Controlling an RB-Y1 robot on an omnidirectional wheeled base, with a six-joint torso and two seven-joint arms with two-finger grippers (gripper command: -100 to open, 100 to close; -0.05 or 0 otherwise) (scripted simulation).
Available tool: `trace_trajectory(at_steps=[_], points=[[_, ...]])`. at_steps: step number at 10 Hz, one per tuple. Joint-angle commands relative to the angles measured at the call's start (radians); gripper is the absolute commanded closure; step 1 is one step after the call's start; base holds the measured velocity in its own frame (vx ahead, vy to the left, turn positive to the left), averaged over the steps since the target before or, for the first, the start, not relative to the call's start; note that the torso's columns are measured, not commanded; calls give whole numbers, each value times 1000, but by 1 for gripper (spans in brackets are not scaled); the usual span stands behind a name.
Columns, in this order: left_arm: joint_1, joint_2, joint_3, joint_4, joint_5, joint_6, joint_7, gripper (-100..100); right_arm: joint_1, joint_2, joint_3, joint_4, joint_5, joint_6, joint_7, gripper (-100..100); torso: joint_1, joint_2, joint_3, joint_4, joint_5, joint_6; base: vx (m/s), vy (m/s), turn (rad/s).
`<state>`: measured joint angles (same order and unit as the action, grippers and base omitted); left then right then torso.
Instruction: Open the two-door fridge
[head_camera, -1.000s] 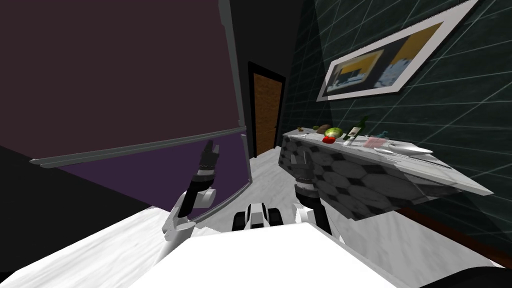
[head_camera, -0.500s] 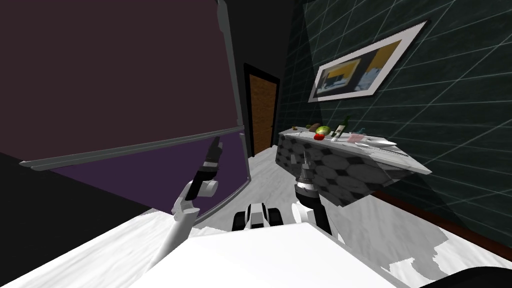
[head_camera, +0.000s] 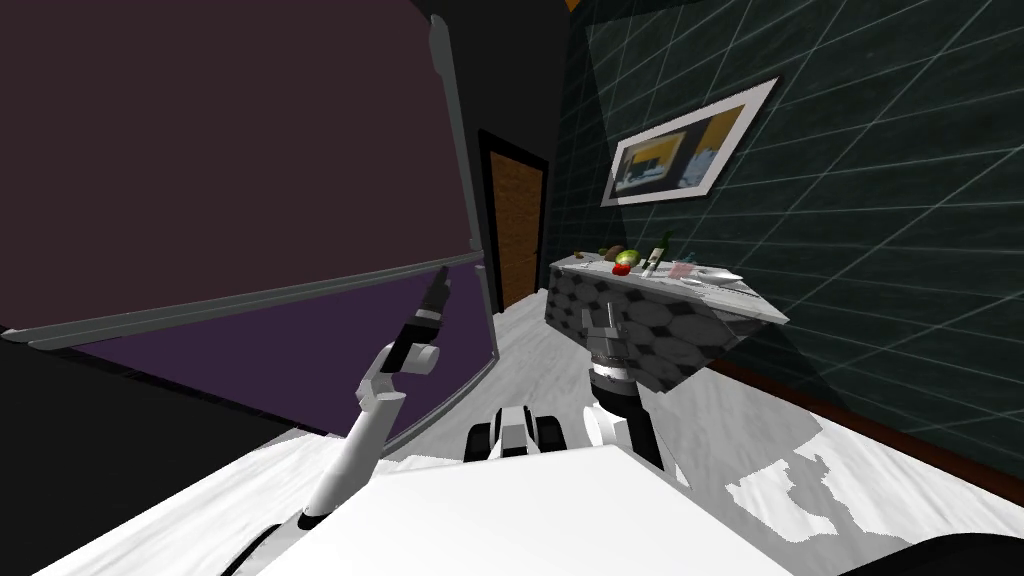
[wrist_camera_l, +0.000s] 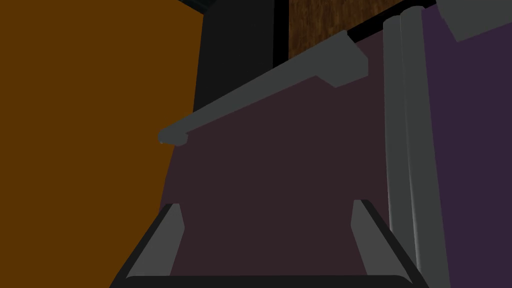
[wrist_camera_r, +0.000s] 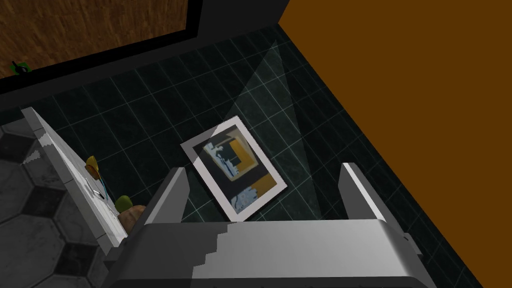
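The flat, dark purple fridge is showing long grey handles. The left gripper and right gripper are gaping wide.

**Dim room, one pale wedge of light on the tiled wall**

The scene is dark overall. Above the counter, a paler wedge of light fans down the dark green tiled wall and crosses the framed picture. The right wrist view shows the same wedge.

The white floor in front of the counter is the brightest surface. Grey shade with jagged edges spreads from the counter's foot across the floor toward me.

Across from the counter, the fridge is flat, evenly dim purple.

A stair-stepped shadow edge crosses the right gripper body.

In the head view, straight edges splay toward the corners.
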<state>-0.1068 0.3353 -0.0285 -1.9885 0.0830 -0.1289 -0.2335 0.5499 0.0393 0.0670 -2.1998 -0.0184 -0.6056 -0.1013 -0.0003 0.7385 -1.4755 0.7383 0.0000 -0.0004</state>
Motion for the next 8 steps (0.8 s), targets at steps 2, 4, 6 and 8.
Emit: trace_trajectory(at_steps=[2, 4, 6, 8], points=[[-106, 40, -4, 69, 35, 89, -37, -100, 0, 0, 0, 0, 0, 0, 0, 0, 0, -1, -1, 0, 0, 0, -63, 37, -94], [-160, 56, -7, 101, 50, 137, -54, -100, 0, 0, 0, 0, 0, 0, 0, 0, 0, -1, -1, -1, 0, 0, -52, 34, -113], [-208, 72, -12, 133, 64, 186, -71, -100, 0, 0, 0, 0, 0, 0, 0, 0, 0, -1, -1, -1, 0, 0, -39, 30, -86], [-264, 88, -16, 165, 78, 229, -87, -100, 0, 0, 0, 0, 0, 0, 0, 0, 0, -1, -1, 0, 0, 0, -37, 25, -92]])
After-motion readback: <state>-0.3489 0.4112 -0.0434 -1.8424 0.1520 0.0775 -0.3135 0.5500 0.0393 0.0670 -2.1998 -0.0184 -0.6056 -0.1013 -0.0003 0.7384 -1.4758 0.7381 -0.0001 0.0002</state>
